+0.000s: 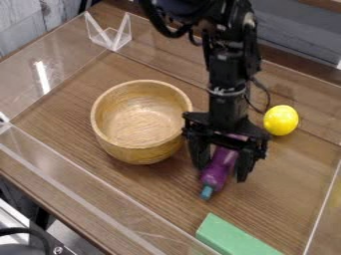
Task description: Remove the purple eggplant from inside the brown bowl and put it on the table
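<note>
The purple eggplant lies on the dark wood table, just right of the brown bowl, with its bluish-green tip toward the front. My gripper points down over it. Its black fingers stand open on either side of the eggplant's upper half, apart from it. The bowl is upright with nothing inside.
A yellow lemon sits right of the arm. A flat green block lies at the front edge. Clear acrylic walls edge the table, and a small clear stand is at the back left.
</note>
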Robot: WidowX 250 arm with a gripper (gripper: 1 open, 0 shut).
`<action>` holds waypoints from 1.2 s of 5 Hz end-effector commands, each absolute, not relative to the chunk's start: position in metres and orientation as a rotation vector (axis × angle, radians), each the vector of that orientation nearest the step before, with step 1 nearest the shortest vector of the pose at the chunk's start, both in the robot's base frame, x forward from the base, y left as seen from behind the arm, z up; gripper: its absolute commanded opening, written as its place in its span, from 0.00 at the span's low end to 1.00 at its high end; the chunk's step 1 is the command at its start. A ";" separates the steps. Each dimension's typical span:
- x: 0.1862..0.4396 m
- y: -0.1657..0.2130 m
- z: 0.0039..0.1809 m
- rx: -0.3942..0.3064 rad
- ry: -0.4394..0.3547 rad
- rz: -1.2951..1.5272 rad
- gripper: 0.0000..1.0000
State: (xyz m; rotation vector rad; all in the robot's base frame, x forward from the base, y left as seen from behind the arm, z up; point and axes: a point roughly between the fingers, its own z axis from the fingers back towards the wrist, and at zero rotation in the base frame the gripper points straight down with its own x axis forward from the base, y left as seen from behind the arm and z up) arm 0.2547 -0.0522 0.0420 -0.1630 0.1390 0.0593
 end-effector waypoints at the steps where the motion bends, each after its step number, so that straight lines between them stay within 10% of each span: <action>1: 0.267 -0.045 0.083 -0.182 0.024 0.065 1.00; 4: 0.280 -0.006 0.155 -0.179 -0.105 0.115 1.00; 6: 0.288 0.051 0.166 -0.142 -0.138 0.154 1.00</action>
